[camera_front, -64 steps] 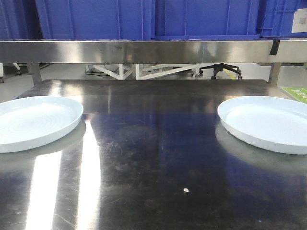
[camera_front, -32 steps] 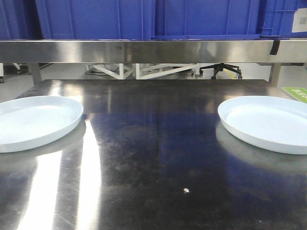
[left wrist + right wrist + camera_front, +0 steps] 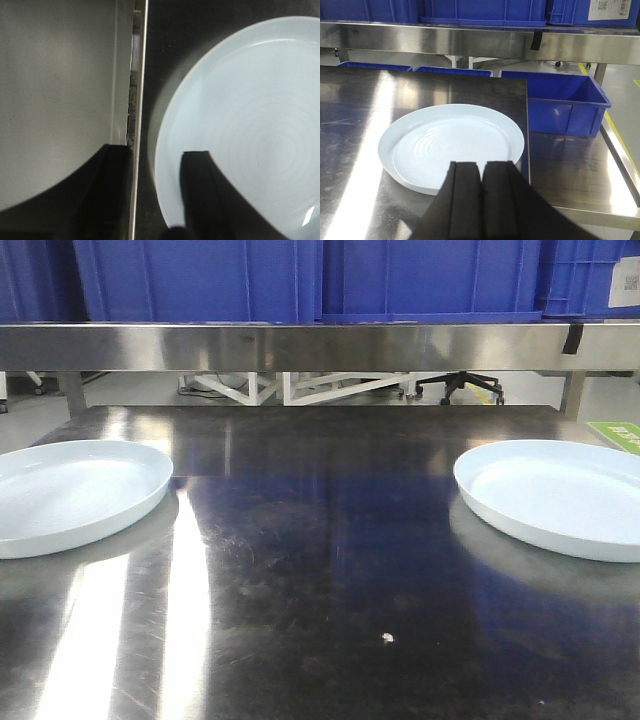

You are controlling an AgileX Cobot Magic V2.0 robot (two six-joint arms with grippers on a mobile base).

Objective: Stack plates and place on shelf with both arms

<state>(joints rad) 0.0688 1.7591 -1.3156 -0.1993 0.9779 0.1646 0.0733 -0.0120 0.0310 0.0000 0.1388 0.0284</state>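
Two pale bluish-white plates lie flat on the dark steel tabletop. In the front view the left plate point(image 3: 70, 495) and the right plate point(image 3: 560, 495) sit far apart, and neither gripper shows there. My left gripper point(image 3: 156, 150) is open, straddling the left plate's point(image 3: 250, 125) rim: one finger over the plate, the other beyond the table's edge. My right gripper point(image 3: 481, 167) is shut and empty, hovering at the near rim of the right plate point(image 3: 450, 145). The shelf rail point(image 3: 320, 345) runs across the back, bearing blue crates point(image 3: 200, 280).
The table's left edge strip point(image 3: 140, 100) passes between my left fingers, with a grey steel surface beyond it. In the right wrist view the tabletop ends at an edge point(image 3: 526, 125); an open blue crate point(image 3: 560, 100) stands past it on a lower steel surface.
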